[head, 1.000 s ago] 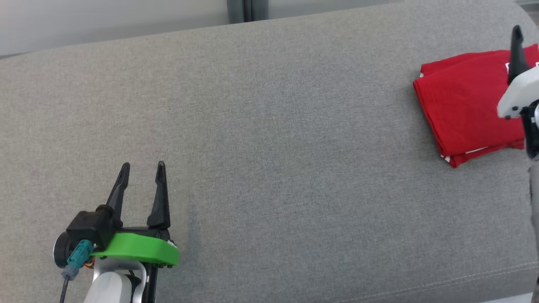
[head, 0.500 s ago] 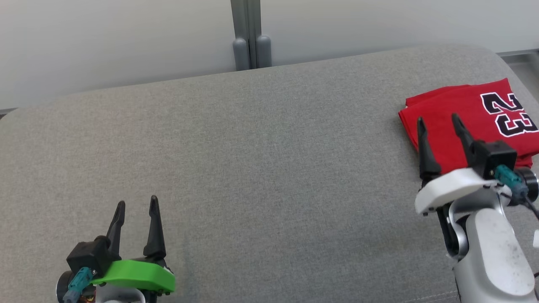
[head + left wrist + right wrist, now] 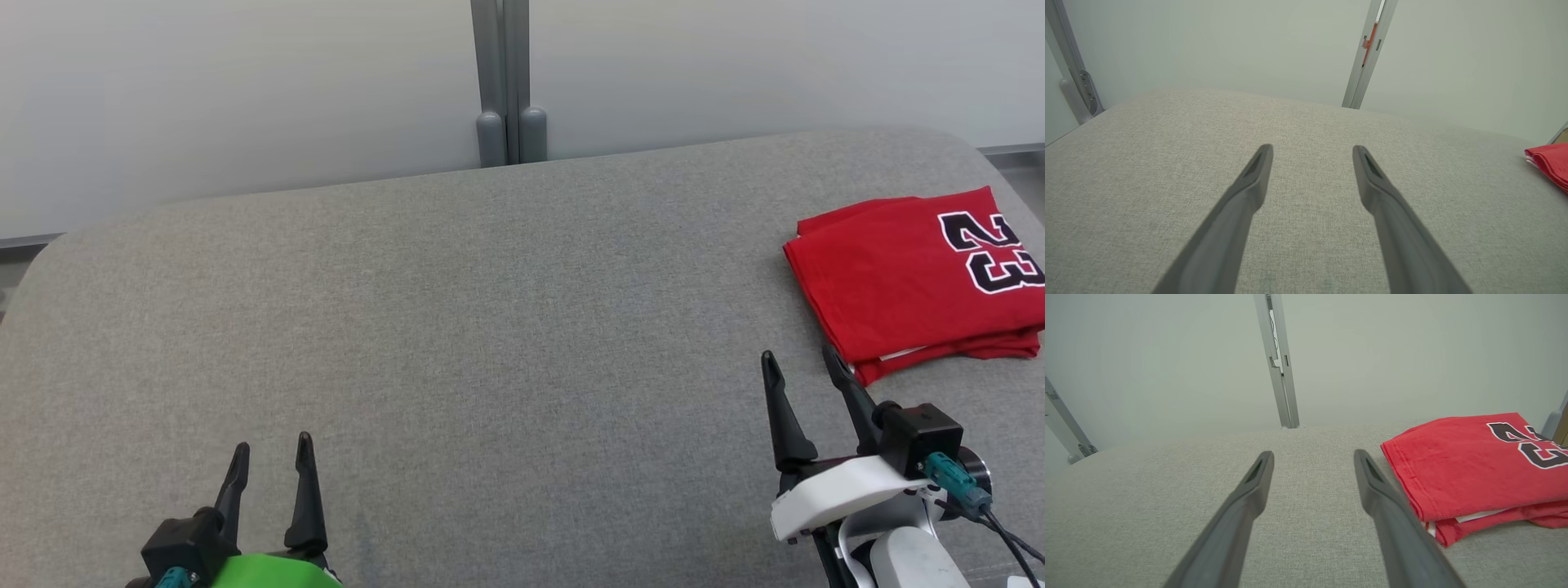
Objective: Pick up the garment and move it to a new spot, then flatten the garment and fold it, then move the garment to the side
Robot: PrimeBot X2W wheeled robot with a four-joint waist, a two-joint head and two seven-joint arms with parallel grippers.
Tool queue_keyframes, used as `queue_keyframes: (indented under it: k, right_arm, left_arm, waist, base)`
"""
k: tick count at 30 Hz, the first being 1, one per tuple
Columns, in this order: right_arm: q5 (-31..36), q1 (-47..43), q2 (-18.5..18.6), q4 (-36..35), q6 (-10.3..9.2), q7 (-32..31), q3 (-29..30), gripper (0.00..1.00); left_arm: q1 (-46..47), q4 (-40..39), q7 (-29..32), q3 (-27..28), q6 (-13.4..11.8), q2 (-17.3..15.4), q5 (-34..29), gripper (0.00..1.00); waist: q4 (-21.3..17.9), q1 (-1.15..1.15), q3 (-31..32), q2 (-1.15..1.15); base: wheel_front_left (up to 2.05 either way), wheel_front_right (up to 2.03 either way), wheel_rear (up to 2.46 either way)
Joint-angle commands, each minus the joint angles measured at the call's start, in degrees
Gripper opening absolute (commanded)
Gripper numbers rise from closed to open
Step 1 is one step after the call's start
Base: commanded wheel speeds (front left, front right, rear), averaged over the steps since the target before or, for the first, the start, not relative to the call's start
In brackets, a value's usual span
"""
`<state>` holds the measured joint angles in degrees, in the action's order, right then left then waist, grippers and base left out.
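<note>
Now both jaws point forward, released and empty, the right just beside the garment [image 3: 898,278].

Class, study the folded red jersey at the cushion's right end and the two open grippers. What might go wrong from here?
The open right gripper has one finger close beside the near corner of the red jersey; a careless move might snag it and undo the fold.
Its lower layers jut out unevenly there, so a nudge might spread them.
It lies near the rounded right end of the cushion; pushed further, it might slip off.
</note>
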<state>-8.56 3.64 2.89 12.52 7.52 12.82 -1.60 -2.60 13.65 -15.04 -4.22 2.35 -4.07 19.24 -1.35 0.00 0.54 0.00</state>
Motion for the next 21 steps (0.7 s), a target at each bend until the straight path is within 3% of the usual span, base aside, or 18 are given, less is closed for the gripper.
queue_keyframes:
  k: [1, 20, 21]
  right_arm:
    - [-0.4, -0.7, 0.0, 0.2, -0.07, 0.5, -0.2, 1.00]
    - [-0.4, 0.2, 0.0, 2.0, -0.07, 1.6, -0.4, 1.00]
    - [-0.7, 0.0, 0.0, 2.2, 0.01, 1.4, -0.4, 0.00]
  left_arm:
    - [-0.5, 0.2, -0.2, 0.0, -0.1, 0.2, -0.6, 1.00]
    - [-0.1, 1.2, -0.2, 0.1, -0.2, 0.5, -1.5, 1.00]
    - [0.0, 1.4, 0.0, 0.0, -0.3, 0.6, -1.2, 0.00]
  waist:
    - [0.0, 0.00, 0.1, 0.00]
    - [0.9, 0.00, 0.4, 0.00]
    - [0.9, 0.00, 0.4, 0.00]
  base:
    - [0.00, 0.00, 0.00]
    - [0.00, 0.00, 0.00]
    - [0.00, 0.00, 0.00]
